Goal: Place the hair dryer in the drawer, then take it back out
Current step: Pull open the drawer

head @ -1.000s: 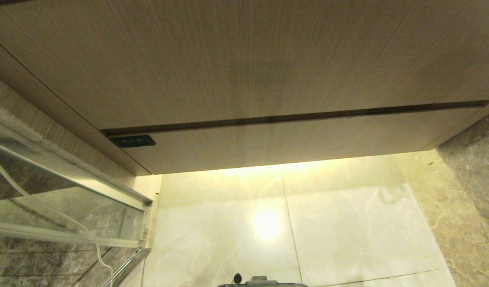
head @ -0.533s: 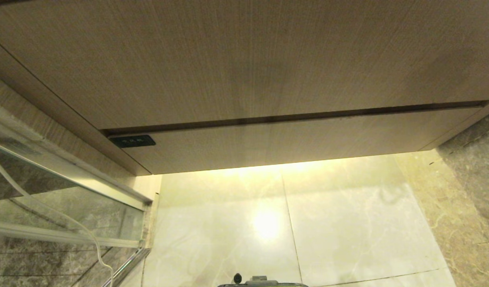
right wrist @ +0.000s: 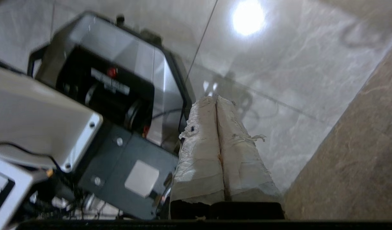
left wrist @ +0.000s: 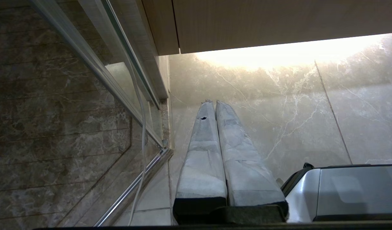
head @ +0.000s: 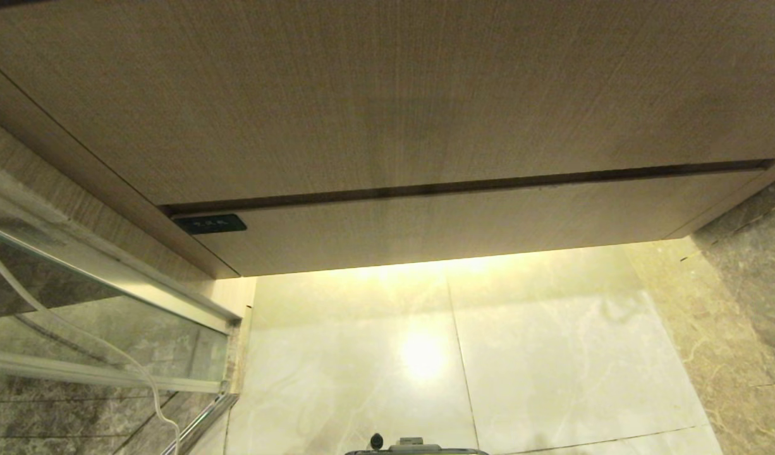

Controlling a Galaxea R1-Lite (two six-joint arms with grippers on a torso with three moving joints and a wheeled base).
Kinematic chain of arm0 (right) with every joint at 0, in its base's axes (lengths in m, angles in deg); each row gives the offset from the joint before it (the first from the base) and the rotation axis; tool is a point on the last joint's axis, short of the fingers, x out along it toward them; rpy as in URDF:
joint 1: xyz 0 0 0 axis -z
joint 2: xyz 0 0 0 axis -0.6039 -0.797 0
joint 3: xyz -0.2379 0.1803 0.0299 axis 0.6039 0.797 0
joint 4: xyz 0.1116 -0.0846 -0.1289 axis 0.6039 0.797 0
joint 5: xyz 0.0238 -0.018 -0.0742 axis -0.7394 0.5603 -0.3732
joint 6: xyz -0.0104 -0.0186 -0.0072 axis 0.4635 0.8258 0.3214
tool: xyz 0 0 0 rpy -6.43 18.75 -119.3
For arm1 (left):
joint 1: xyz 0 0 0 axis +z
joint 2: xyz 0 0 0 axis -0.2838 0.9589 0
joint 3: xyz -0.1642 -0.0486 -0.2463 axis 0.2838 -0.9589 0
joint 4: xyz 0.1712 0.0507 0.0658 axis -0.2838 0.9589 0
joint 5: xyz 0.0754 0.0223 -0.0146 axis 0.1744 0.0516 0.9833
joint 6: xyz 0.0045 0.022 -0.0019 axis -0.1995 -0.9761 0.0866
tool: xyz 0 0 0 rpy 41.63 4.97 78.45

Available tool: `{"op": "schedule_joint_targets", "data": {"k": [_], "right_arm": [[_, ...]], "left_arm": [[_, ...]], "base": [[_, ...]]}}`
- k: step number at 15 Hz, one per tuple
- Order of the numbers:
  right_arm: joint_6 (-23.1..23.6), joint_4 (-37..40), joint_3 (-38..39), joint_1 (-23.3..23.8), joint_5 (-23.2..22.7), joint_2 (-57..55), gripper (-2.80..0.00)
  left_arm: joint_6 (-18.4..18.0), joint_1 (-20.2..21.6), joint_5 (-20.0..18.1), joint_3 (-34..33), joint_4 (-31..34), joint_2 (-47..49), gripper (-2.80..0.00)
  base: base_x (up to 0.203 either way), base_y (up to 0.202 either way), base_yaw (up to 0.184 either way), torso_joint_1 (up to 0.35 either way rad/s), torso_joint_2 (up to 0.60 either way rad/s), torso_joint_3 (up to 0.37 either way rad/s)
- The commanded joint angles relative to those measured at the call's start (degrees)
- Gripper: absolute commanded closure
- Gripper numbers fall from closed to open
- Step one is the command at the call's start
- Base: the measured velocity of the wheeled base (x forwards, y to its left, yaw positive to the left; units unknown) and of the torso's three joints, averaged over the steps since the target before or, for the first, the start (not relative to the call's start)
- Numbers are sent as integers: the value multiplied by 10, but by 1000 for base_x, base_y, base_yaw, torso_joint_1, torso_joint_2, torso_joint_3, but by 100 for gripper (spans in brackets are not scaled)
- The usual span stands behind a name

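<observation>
The drawer sits closed, its black label at 9 o'clock. The left hand and right hand are both pressed together, empty, above the marble floor.

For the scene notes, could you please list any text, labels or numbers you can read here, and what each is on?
Nothing can be quoted.
Black label at the drawer front's corner: pale marks, too small to read.
Black panel on the robot's base: a pale strip of lettering beside a red dot, too blurred to read.
</observation>
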Motion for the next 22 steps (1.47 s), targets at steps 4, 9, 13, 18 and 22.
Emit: {"op": "schedule_joint_targets", "data": {"k": [4,9,13,18,22], "right_arm": [[20,-3,55,-8,-40,-15,0],[126,-64,126,-17,-84,-59,-280],[223,-94,133,-22,-74,-106,-280],[324,-223,148,-45,-62,-165,-280],[403,-326,165,-45,-63,-197,-280]], "left_arm": [[0,0,0,-1,0,0,0],[0,0,0,0,0,0,0],[0,0,0,-1,0,0,0],[0,0,0,-1,0,0,0],[0,0,0,0,0,0,0]], "base": [[0,0,0,0,0,0],[0,0,0,0,0,0],[0,0,0,0,0,0],[0,0,0,0,0,0],[0,0,0,0,0,0]]}}
